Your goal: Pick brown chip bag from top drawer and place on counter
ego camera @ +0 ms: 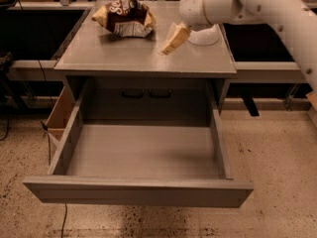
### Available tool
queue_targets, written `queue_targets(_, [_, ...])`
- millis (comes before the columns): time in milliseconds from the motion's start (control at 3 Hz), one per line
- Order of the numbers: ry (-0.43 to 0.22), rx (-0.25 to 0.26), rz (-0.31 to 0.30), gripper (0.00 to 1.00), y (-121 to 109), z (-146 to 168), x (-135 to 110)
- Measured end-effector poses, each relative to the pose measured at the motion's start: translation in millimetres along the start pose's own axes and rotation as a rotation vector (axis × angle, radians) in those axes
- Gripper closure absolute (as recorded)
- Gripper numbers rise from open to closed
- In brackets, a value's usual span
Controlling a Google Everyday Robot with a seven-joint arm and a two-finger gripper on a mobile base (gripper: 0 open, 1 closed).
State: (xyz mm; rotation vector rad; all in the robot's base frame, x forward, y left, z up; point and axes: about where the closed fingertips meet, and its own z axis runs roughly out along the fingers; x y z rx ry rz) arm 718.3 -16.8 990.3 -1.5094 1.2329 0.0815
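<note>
Brown chip bag (124, 18) lies near the rear counter (124, 53) edge; pincer (174, 39) hovers apart, empty (opening unclear).

1. The pincer (172, 42) is tan-yellow and tapered, just above the worktop (124, 53).
2. Directly behind the pincer sits a rounded, glossy white wrist housing (203, 6).
3. Beyond that, a smooth white arm link (277, 9) carries small dark spots on its shell.

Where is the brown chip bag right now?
In the camera view, the brown chip bag lies rear left on the counter, apart from the gripper hovering to its right.
</note>
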Motion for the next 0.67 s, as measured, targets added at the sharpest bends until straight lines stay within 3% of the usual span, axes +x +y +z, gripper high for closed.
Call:
queue_targets(333, [-0.013,0.011,-0.061,0.0,36,-56,-50])
queue_targets(667, [0.042,-0.014,-0.044,0.0,65,-76,-33])
